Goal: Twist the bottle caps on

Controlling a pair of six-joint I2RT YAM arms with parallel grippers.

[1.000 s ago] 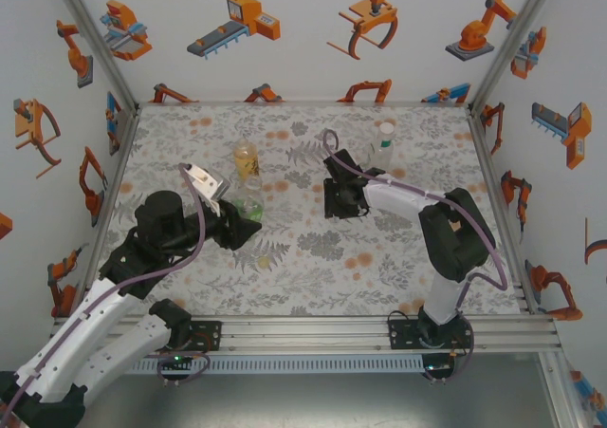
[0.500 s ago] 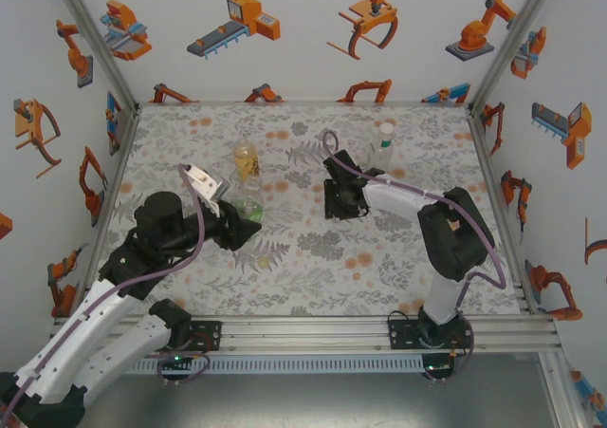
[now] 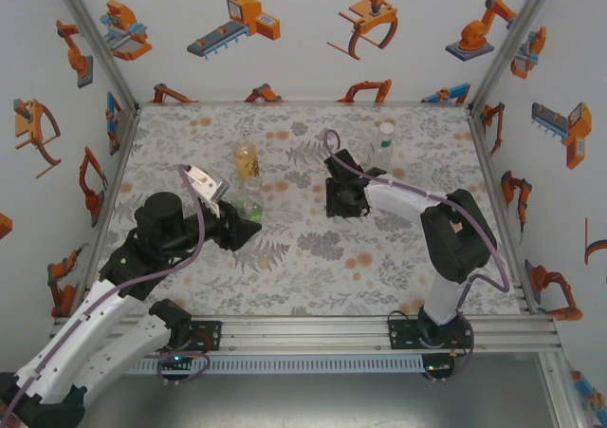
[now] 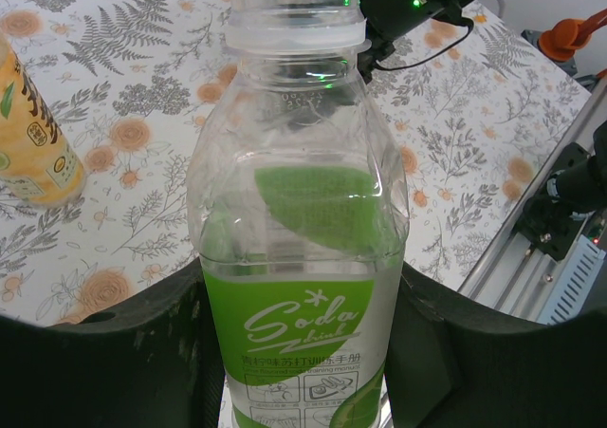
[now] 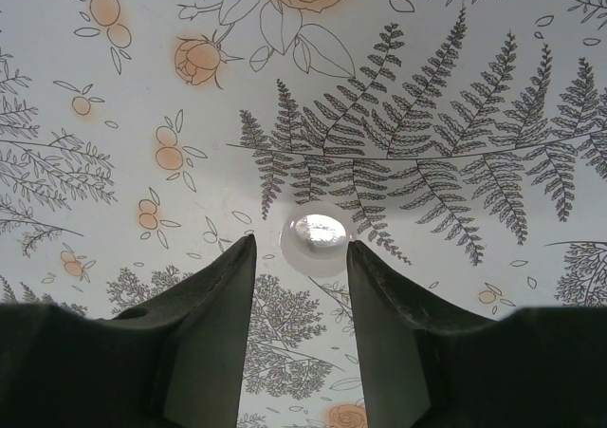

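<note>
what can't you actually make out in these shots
- Left wrist view: clear green-labelled plastic bottle in the left hand, mouth cut off by the top edge.
- Left wrist view: amber yellow-labelled plastic bottle, mostly cut off by the left edge.
- Right wrist view: whether the right hand touches the small white round plastic cap; its fingertips flank it.

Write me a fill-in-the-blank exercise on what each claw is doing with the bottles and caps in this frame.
1. The left claw is shut on the bottle whose label is ___.
2. That bottle's threaded neck has ___ cap on it.
3. The right claw is ___, with a white cap lying on the table between its fingertips.

Missing words: green; no; open.
</note>
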